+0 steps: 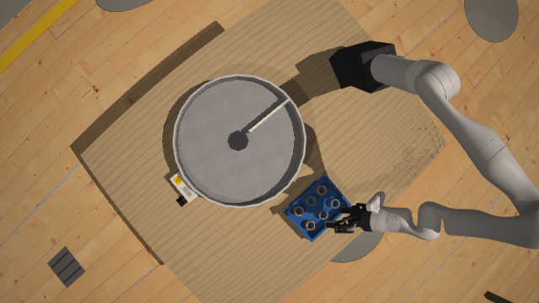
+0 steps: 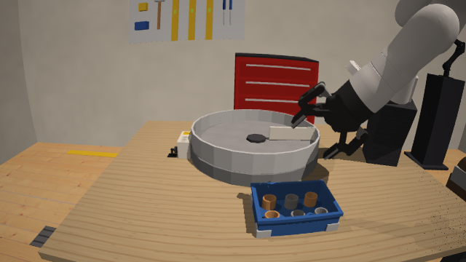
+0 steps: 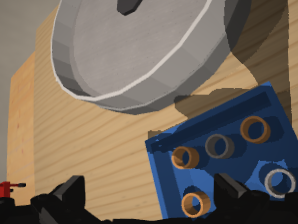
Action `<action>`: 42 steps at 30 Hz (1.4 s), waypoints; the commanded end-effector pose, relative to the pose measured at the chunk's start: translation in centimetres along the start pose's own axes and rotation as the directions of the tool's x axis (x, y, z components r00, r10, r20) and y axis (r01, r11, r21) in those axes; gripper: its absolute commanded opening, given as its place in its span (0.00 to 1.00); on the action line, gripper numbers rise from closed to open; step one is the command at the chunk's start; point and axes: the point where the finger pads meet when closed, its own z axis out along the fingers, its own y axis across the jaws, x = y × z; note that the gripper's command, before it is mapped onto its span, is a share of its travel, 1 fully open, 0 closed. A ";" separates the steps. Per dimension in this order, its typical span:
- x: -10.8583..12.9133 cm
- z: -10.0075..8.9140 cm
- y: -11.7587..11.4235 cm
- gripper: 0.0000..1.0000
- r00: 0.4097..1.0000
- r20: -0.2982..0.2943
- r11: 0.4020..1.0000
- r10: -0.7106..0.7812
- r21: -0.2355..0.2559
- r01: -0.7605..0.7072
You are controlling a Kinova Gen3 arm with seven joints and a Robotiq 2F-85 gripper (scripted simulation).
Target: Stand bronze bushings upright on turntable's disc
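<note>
The blue crate (image 1: 317, 207) stands on the table beside the turntable (image 1: 239, 140). It holds three bronze bushings (image 1: 322, 189) (image 1: 299, 210) (image 1: 310, 225) and three steel bushings (image 1: 312, 200) (image 1: 334, 204) (image 1: 323, 215), all upright. In the exterior view the crate (image 2: 297, 207) is near the front, with bronze bushings (image 2: 269, 201) (image 2: 310, 199) (image 2: 271, 214). My gripper (image 1: 342, 220) is open and empty, well above the crate's edge (image 2: 312, 138). The wrist view shows the crate (image 3: 226, 163) below my spread fingers. The disc (image 2: 233, 136) has a dark hub (image 2: 256, 137) and holds no bushings.
A white bar (image 1: 267, 117) runs from the hub to the turntable's raised rim. A small white box with a yellow label (image 1: 184, 188) sits against the turntable. The arm's black base (image 1: 361, 65) stands at the table's back. A red tool cabinet (image 2: 276, 86) stands behind.
</note>
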 end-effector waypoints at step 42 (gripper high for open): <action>23.8 14.4 -7.0 1.00 0.798 -0.321 0.729 0.510 -0.331 -0.599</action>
